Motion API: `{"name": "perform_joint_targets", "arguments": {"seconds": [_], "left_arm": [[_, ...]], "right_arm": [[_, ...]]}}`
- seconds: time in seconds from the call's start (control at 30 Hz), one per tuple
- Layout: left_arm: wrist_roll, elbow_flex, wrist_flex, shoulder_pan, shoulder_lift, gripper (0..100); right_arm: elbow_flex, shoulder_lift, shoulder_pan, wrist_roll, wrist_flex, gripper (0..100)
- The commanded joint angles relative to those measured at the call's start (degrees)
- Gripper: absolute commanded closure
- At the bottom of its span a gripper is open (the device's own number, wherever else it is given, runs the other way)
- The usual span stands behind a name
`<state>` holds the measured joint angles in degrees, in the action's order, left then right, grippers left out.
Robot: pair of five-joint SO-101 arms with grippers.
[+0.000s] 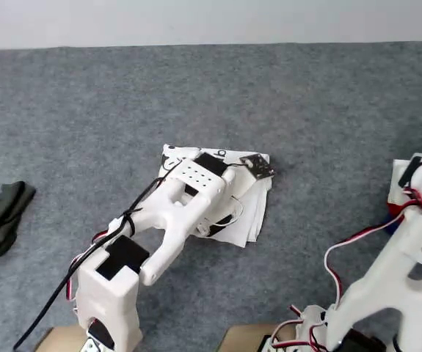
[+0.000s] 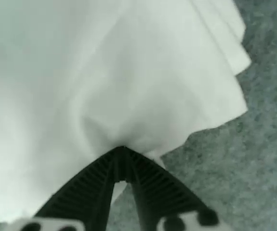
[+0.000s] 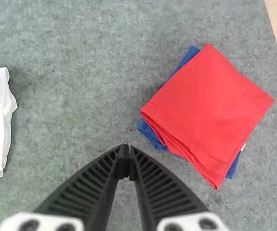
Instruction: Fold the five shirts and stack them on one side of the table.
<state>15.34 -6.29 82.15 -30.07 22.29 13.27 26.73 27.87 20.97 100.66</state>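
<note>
- Farthest left, well away from either gripper, a heap of dark and teal shirts [image 1: 1,216] lies soft and shapeless.
- The left gripper [image 2: 122,153] is clenched on the white shirt [image 2: 128,72], thin layered cloth puckering at its tips. A drag could fan those loose folds open.
- The right gripper [image 3: 125,151] is closed on nothing above the felt-like grey table cover [image 3: 80,48].
- Just beyond its tips, a square-folded red shirt [image 3: 210,115] lies on a blue shirt [image 3: 189,55]. A careless drop might skew this stack.

Left arm [image 1: 170,213], right arm [image 1: 409,271]: white printed shells | black servos [image 1: 122,257] | black, red, white cables [image 1: 56,298] | ribbed black fingers [image 3: 152,185], screw holes
</note>
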Motion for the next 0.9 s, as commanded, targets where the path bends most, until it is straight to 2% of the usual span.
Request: {"name": "perform_joint_targets", "arguments": {"seconds": [0.0, 0.2, 0.33, 0.43, 0.67, 0.77, 0.87], "left_arm": [[-2.2, 4.44, 3.69, -0.09, -5.63, 99], [-3.52, 7.6, 6.95, -0.18, -16.18, 99], [-3.52, 7.25, 7.21, -0.18, -18.11, 99], [-4.04, 6.37, 3.96, -0.79, -18.02, 99], [-5.19, 0.84, -4.66, -6.95, -13.98, 99], [-6.59, 2.33, -1.67, -5.98, -13.54, 99], [-7.74, 5.58, 2.81, -1.05, -17.67, 99]], "right_arm": [[0.26, 1.98, -0.75, 0.44, 2.15, 99.0], [0.26, 1.98, -0.75, 0.26, 2.15, 99.0], [0.26, 1.98, -0.75, 0.26, 2.15, 99.0], [0.26, 1.98, -0.75, 0.26, 2.15, 99.0], [0.18, 1.98, -0.75, 0.18, 2.15, 99.0], [-0.35, 1.98, -0.75, 0.18, 2.24, 99.0], [-4.4, 1.98, -1.1, 0.18, 2.24, 99.0]]}}
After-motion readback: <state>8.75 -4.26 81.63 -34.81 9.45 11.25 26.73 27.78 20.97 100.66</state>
